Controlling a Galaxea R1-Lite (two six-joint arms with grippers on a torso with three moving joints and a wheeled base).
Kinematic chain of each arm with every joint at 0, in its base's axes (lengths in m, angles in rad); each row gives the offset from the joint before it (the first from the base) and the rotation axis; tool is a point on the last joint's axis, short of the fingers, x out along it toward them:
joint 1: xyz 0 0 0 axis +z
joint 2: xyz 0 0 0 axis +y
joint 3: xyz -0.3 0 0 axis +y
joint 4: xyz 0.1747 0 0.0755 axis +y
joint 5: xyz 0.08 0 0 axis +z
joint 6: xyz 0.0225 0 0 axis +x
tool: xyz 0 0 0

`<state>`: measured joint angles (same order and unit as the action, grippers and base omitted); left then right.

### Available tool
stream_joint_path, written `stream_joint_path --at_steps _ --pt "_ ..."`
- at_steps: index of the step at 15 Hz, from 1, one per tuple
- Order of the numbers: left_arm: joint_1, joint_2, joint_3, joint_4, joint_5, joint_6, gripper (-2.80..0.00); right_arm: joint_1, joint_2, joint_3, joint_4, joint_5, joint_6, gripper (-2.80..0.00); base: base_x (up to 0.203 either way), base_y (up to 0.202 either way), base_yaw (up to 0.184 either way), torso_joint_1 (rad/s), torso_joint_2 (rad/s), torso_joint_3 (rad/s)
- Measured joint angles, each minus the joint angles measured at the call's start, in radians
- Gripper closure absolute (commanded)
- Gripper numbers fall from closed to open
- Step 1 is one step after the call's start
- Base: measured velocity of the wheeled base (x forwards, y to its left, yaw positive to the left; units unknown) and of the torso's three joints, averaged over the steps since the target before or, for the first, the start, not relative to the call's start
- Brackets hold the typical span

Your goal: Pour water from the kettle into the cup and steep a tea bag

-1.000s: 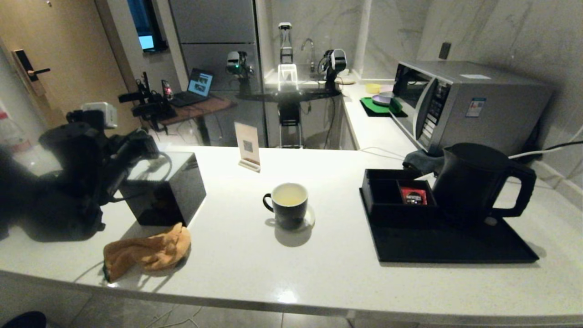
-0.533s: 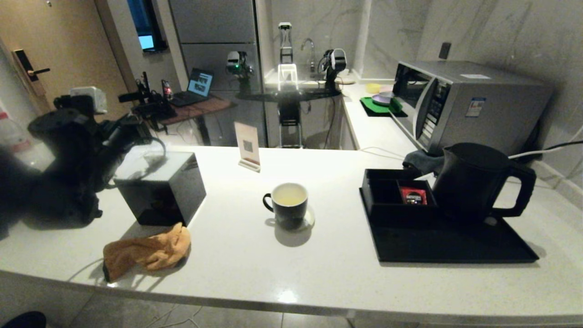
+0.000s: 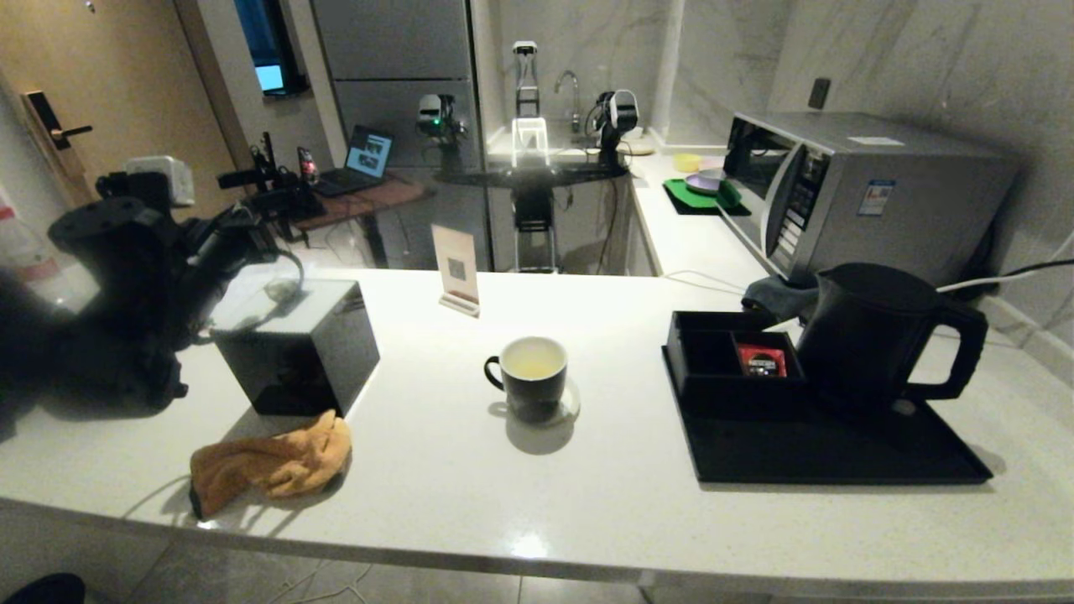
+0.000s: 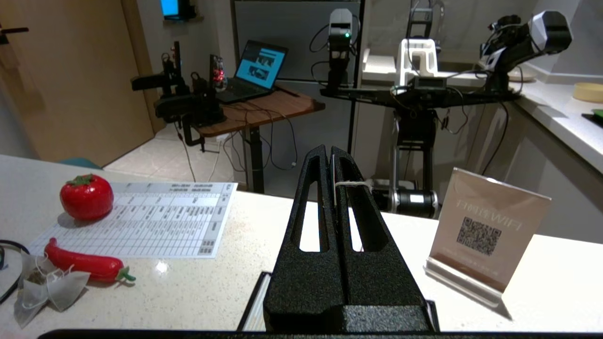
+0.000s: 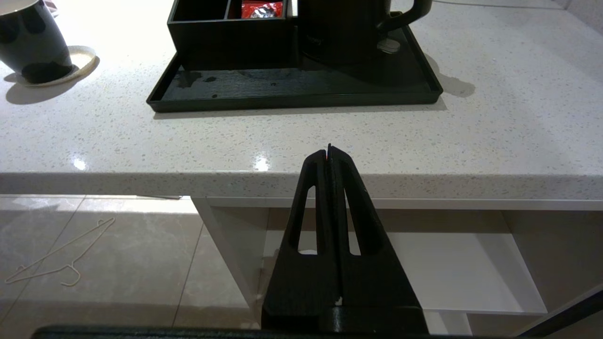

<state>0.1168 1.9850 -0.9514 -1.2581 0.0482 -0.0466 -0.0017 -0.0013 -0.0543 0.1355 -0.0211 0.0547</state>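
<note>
1. The cup stands mid-counter on a coaster, pale water inside.
2. The kettle sits on the black tray, well apart.
3. The left gripper, above the black box, pinches the tea bag's string.
4. The right gripper, clenched with nothing between its fingers, hangs higher than the counter, just off its front edge.

White speckled surface bearing black tray, coaster under the cup, orange cloth, black box, sign stand.
</note>
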Motion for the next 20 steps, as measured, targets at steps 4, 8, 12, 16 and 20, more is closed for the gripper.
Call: stream_joint_path --at_steps 4,8,12,16,20 --pt "0.001 0.019 0.004 -0.002 0.000 0.000 0.00 0.000 0.000 0.000 0.000 0.000 0.000 0.00 0.000 0.000 0.000 0.000 0.00 0.000" --pt "-0.002 0.036 0.027 -0.011 -0.001 0.001 0.00 0.000 0.000 0.000 0.000 0.000 0.000 0.00 0.000 0.000 0.000 0.000 0.00 0.000" --pt "-0.002 0.038 0.032 -0.011 -0.003 0.001 0.00 0.000 0.000 0.000 0.000 0.000 0.000 0.00 0.000 0.000 0.000 0.000 0.00 0.000" --pt "-0.001 0.038 0.034 -0.011 -0.003 0.001 0.00 0.000 0.000 0.000 0.000 0.000 0.000 0.00 0.000 0.000 0.000 0.000 0.00 0.000" --pt "-0.003 0.040 0.039 -0.022 -0.011 0.001 0.00 0.000 0.000 0.000 0.000 0.000 0.000 0.00 0.000 0.000 0.000 0.000 0.00 0.000"
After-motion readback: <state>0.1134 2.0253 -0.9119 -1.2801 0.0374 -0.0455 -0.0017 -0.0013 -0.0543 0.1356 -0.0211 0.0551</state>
